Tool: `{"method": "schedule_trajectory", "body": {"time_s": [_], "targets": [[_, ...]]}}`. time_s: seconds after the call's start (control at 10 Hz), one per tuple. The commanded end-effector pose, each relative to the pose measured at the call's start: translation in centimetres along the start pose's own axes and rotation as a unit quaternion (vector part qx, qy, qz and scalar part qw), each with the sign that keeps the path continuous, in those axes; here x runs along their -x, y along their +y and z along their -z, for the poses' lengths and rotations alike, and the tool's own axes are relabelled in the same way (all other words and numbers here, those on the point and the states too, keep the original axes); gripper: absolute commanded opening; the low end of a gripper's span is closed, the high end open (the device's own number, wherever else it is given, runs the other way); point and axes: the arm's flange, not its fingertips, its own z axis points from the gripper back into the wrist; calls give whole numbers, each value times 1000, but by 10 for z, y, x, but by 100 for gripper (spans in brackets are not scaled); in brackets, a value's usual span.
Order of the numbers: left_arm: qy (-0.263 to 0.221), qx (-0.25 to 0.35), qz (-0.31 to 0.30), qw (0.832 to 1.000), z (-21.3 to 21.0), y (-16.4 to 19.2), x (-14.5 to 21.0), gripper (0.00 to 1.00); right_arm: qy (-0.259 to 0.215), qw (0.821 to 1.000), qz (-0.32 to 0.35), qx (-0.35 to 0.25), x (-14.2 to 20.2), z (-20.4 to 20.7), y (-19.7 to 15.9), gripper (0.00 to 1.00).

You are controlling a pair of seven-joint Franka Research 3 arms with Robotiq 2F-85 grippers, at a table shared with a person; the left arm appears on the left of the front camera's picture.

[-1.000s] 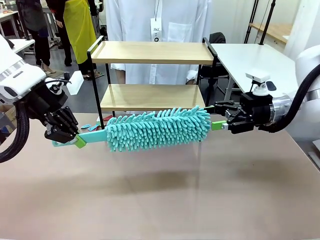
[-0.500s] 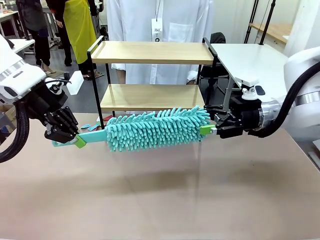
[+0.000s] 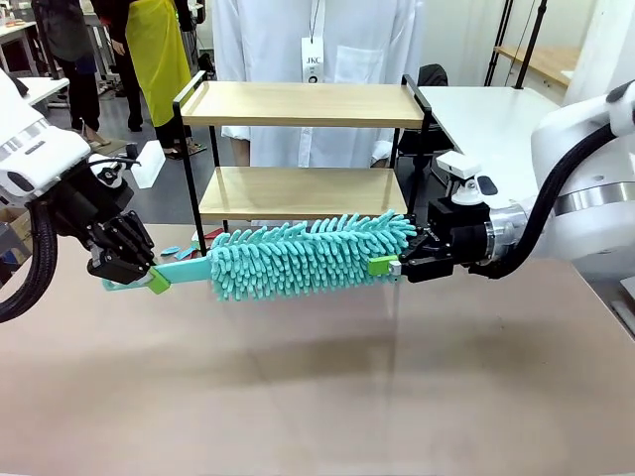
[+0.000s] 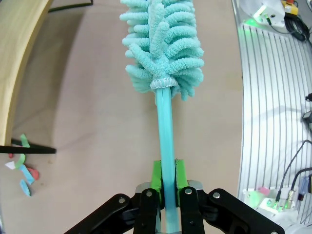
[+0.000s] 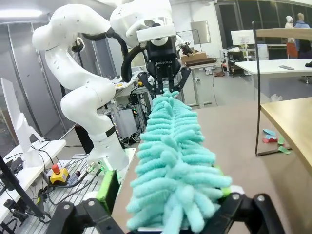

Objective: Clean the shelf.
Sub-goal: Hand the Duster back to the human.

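both grippers [image 3: 149, 281] [image 3: 387, 266] hold teal duster [image 3: 308, 256] before the shelf [image 3: 303, 104].

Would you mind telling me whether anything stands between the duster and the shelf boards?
Nothing visible does. The duster hangs just in front of the shelf, at its lower board; both boards look bare. Small scraps lie on the table by the shelf's left leg.

Fluffy turquoise microfibre duster [image 3: 313, 256] on its aqua plastic handle [image 4: 167, 141]; bright green pads [image 4: 156, 175] on the black left gripper [image 4: 167, 187]. Pale wooden two-tier shelf [image 3: 298, 104], black metal frame, on a brownish-tan tabletop [image 3: 317, 387].
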Motion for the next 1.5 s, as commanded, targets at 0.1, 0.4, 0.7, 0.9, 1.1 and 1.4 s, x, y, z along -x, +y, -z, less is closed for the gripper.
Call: {"method": "schedule_trajectory", "body": {"time_s": [0.1,0.4,0.7,0.9,1.1,1.4], "targets": [[-2,2,-6,1000,-2,0,-3,13,-5,1000,3,12,-2,5,-5,0],[-2,2,-6,1000,-2,0,-3,13,-1,1000,0,13,-1,1,-5,14],[-2,2,-6,1000,-2,0,-3,13,7,1000,-3,16,-1,0,-5,0],[-2,2,-6,1000,-2,0,-3,13,13,999,-12,28,0,0,-4,0],[-2,2,-6,1000,-2,0,-3,13,-6,1000,-19,21,-1,-2,-5,0],[-4,4,-6,1000,0,0,0,70,5,1000,-2,14,1,-3,-3,0]]}}
